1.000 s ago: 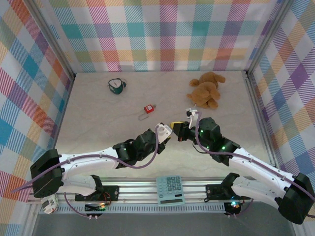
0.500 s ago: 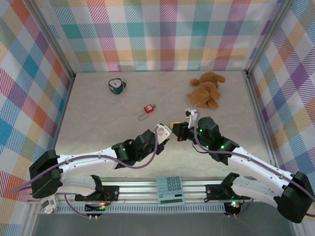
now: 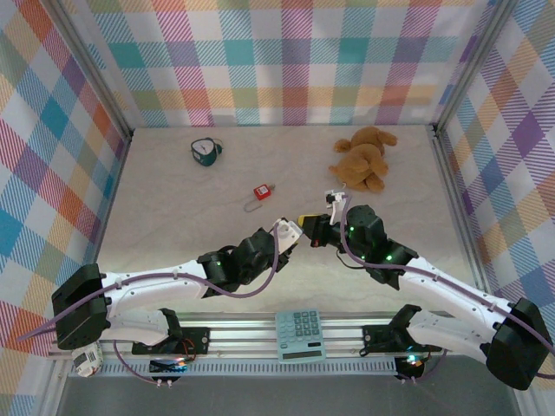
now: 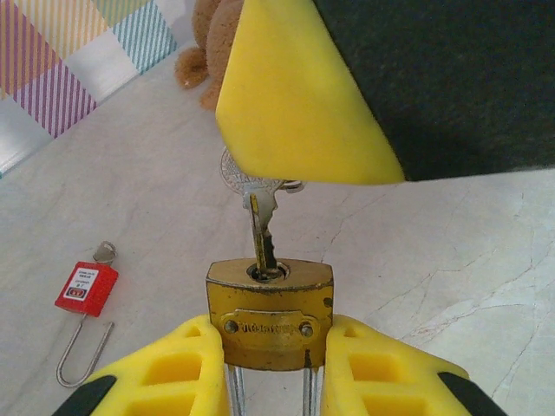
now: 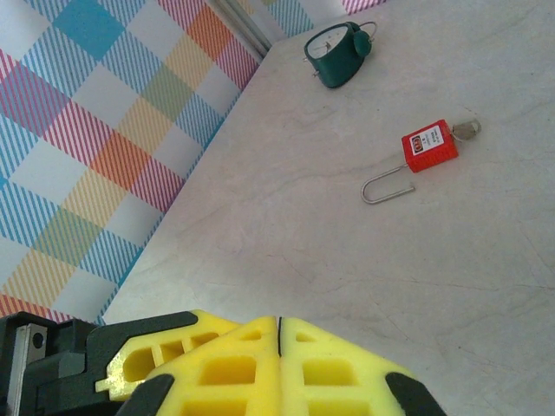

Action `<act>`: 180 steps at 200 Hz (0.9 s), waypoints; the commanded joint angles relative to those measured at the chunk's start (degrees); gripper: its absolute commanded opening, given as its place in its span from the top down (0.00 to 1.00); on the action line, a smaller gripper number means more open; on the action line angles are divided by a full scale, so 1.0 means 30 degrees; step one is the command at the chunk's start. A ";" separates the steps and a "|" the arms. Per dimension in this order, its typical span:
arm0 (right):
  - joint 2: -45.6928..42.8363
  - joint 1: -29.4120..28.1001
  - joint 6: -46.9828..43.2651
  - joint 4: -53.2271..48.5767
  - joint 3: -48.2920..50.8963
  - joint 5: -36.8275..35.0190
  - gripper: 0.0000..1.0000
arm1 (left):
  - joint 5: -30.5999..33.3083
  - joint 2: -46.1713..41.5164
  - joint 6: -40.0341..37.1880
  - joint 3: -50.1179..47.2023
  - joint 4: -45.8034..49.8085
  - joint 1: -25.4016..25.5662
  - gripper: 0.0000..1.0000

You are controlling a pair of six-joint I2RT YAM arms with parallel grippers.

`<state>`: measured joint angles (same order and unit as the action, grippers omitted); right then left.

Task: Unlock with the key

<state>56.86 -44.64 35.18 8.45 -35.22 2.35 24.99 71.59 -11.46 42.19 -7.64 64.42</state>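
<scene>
A brass padlock is clamped by its sides between the yellow fingers of my left gripper, keyhole in view of the camera. A silver key stands in the keyhole. Its head is partly hidden under a yellow finger of my right gripper, which is shut on it. From above, my left gripper and right gripper meet tip to tip at mid-table. In the right wrist view the right gripper has its pads pressed together.
A small red padlock with an open shackle lies on the table behind the grippers. A green alarm clock sits at the back left and a brown teddy bear at the back right. A calculator rests on the near rail.
My right gripper has edged slightly left toward the left gripper. The left arm and the padlock have held still.
</scene>
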 commanded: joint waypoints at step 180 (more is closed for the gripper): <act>-0.0961 -0.1203 -0.1258 -0.5330 -0.0945 -0.2587 1.00 | -0.0775 -0.0694 0.0430 -0.0187 -0.6677 0.0352 1.00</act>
<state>52.90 -47.35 34.04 2.31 -35.92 -5.96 24.25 72.77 -11.22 42.13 -11.73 64.42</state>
